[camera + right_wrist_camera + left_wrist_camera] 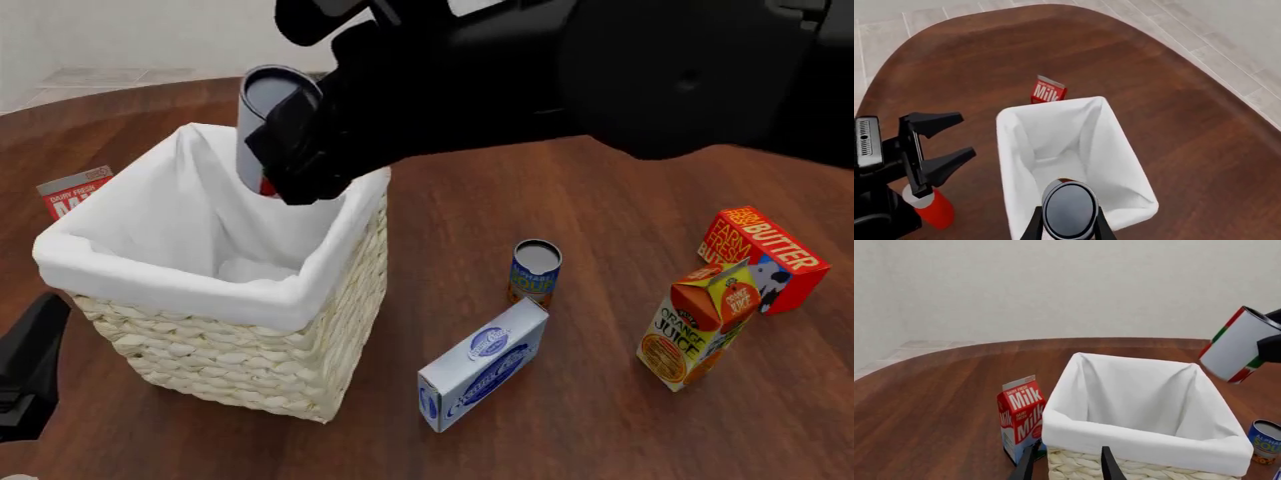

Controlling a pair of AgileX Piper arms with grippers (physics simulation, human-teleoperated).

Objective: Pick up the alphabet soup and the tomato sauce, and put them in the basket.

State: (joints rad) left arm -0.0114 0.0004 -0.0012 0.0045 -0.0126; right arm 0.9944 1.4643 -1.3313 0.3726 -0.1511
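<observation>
The tomato sauce (271, 105), a white can with red and green marks, hangs tilted above the far right corner of the basket (240, 355), with my right gripper (287, 150) shut on it. From the right wrist I see its dark top (1069, 207) over the white lining (1054, 145). The alphabet soup (535, 272), a blue can, stands upright on the table to the right of the basket (1147, 440). My left gripper (1067, 467) is open and holds nothing, low beside the basket's near left wall, and it also shows open in the right wrist view (954, 142).
A red milk carton (74, 190) stands left of the basket. A blue-and-white box (483, 365), an orange juice carton (694, 325) and a red butter box (761, 258) are on the right. A red cylinder (934, 212) sits under the left arm.
</observation>
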